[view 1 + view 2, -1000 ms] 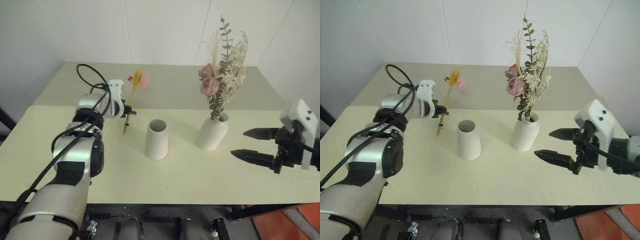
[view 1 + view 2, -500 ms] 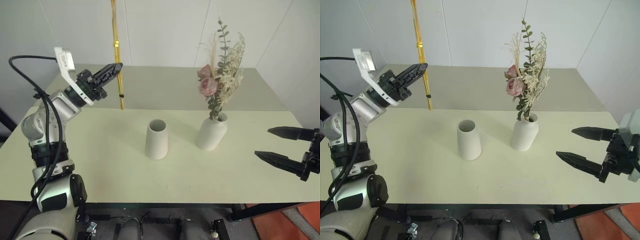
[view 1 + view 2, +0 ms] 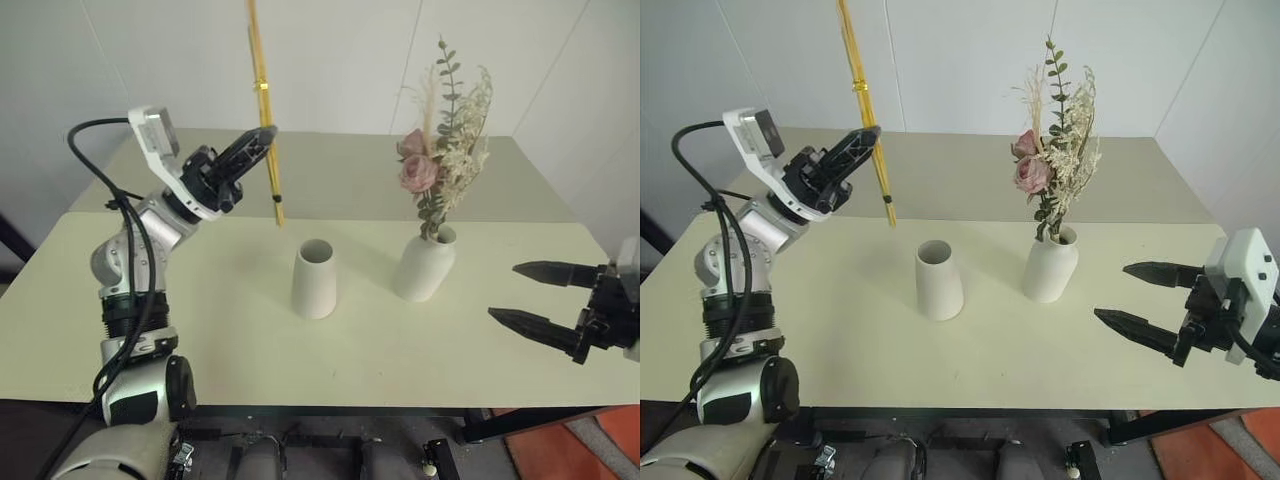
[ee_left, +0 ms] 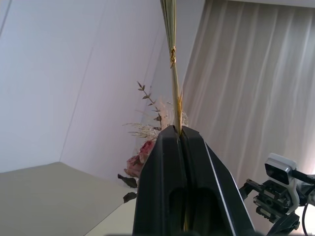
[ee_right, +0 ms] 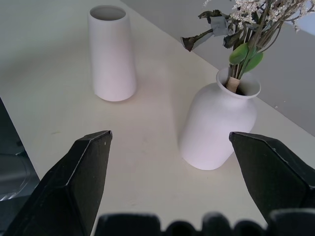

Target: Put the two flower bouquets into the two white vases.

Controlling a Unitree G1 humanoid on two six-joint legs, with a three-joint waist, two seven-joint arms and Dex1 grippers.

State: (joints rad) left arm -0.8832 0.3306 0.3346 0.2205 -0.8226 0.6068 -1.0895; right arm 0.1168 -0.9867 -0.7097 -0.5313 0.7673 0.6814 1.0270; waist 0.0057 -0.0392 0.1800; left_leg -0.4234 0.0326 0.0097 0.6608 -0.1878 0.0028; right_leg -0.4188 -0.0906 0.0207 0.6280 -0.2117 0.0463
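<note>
One yellow stem [image 3: 264, 110] in left end effector [image 3: 262, 137]

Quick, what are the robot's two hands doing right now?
Left gripper: shut on the slim yellow-stemmed bouquet, held upright above the table.
Right gripper: open, holding nothing.

Left gripper [image 3: 262, 137] lifted slim bouquet [image 3: 265, 100] upright, nearer cone vase [image 3: 314, 279]

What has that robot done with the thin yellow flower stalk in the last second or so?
The left hand, shut on the slim yellow bouquet, has lifted it off the table and swung it upright, its lower end now hanging in the air behind the cone vase. The right hand stayed open to one side, and the rose bouquet stayed in the rounded vase.
</note>
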